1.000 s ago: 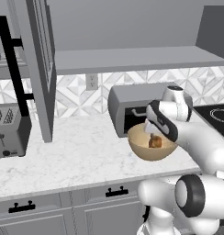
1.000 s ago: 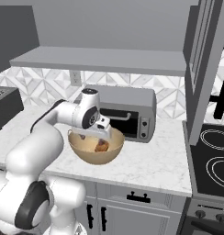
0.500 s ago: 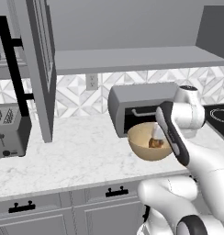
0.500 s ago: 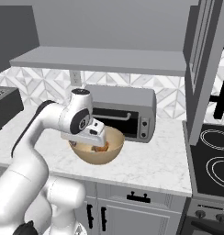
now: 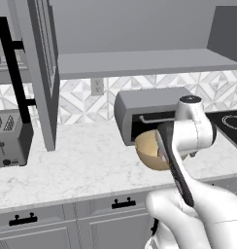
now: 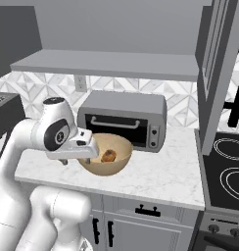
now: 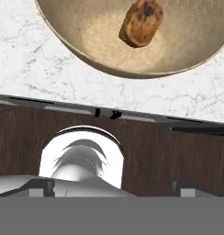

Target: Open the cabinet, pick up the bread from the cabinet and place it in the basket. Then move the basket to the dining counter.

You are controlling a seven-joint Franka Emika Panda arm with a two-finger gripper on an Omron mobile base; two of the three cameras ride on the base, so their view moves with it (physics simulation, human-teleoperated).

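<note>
The tan basket [image 6: 116,164] stands on the marble counter [image 6: 160,174] in front of the toaster oven [image 6: 122,115]. The brown bread [image 6: 108,156] lies loose inside it, and the hand view looks down on the bread [image 7: 140,23] in the basket [image 7: 86,41]. My gripper [image 6: 93,149] hangs at the basket's near-left rim, open and holding nothing. In the left base view my arm covers the right part of the basket [image 5: 147,151]. The cabinet door [image 5: 42,73] stands swung open, with its black bar handle [image 5: 11,68]. The dining counter is out of view.
A silver toaster [image 5: 8,141] sits at the counter's left. A black stove top [image 6: 229,166] lies right of the counter. Below the counter edge [image 7: 49,108] are grey drawers [image 6: 151,211] with short handles. The open door [image 6: 214,73] juts out over the counter.
My hand has drawn back from above the basket's middle toward its near-left rim and risen higher. The bread stays lying in the basket, which has not moved.
</note>
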